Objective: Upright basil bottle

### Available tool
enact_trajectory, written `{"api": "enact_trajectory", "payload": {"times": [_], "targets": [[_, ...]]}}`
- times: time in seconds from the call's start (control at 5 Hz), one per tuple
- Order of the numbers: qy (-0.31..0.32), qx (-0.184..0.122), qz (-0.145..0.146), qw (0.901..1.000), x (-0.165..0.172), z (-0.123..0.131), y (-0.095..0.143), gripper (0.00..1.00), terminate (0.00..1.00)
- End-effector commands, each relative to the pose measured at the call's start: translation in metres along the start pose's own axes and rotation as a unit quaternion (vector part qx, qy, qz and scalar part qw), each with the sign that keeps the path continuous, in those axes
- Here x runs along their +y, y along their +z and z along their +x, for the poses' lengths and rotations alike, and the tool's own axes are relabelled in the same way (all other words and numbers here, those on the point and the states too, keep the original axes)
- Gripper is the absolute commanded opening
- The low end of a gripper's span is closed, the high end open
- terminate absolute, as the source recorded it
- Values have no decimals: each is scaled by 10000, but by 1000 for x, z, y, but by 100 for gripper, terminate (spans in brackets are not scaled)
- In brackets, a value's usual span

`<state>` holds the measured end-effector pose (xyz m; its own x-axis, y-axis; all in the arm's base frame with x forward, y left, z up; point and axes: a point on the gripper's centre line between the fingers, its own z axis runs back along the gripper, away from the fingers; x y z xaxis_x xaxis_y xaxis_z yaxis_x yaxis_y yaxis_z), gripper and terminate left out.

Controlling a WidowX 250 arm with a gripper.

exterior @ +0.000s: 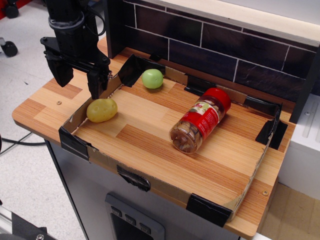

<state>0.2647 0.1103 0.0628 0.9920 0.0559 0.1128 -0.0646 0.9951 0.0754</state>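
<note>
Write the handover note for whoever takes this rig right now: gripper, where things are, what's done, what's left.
Gripper: open, holding nothing, hanging over the left edge of the cardboard tray, well away from the bottle.
Basil bottle: lying on its side in the right half of the tray, red cap toward the back wall, clear base toward the front.
Other items: yellow fruit at the tray's left edge near the gripper, green fruit at the back; both apart from the bottle.
Done: nothing visible; the bottle is not upright.
Left: reach the bottle, grasp it, stand it up, release.
</note>
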Motion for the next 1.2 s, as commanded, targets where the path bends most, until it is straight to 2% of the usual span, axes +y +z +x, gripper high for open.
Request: {"api": "enact_trajectory", "payload": {"times": [0.0,0.2,0.4,0.6,0.8,1.0], "targets": [[0,0,0,10000,0,0,0,100,0],[114,124,-306,9994,-21,9,21,100,0],[137,389,-635,9971,-49,18,48,100,0],[-63,332,-818,9961,-92,29,65,100,0],[-284,306,-818,9958,-123,39,62,100,0],[-472,49,-780,9958,-147,48,57,100,0]]}}
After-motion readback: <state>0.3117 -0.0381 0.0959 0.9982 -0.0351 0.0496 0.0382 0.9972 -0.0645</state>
